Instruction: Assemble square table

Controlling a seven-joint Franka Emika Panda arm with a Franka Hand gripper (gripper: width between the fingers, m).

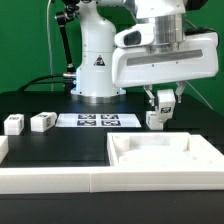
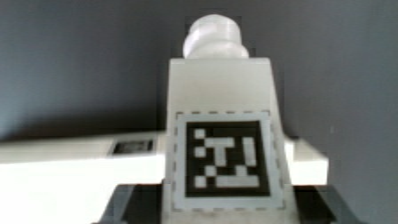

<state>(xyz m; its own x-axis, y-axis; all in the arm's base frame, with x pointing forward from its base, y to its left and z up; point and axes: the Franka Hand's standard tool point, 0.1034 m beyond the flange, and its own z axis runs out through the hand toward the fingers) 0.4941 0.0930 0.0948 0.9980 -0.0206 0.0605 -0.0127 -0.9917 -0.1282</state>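
The square table's white slab point(image 1: 160, 158) with its raised rim lies at the front on the exterior view's right. My gripper point(image 1: 160, 103) hangs just behind the slab's far edge, shut on a white tagged leg point(image 1: 155, 119) whose lower end is at or just above the black table. In the wrist view the leg point(image 2: 222, 120) fills the space between the dark fingers point(image 2: 135, 205) of my gripper point(image 2: 222, 208), with its tag facing the camera and its rounded peg end pointing away. Two more legs point(image 1: 13, 124) point(image 1: 42, 121) lie on their sides on the exterior view's left.
The marker board point(image 1: 95, 120) lies flat in front of the robot base point(image 1: 97, 70). The long white border wall point(image 1: 50, 175) runs along the front edge. A white strip with a small tag point(image 2: 71, 150) crosses behind the held leg in the wrist view.
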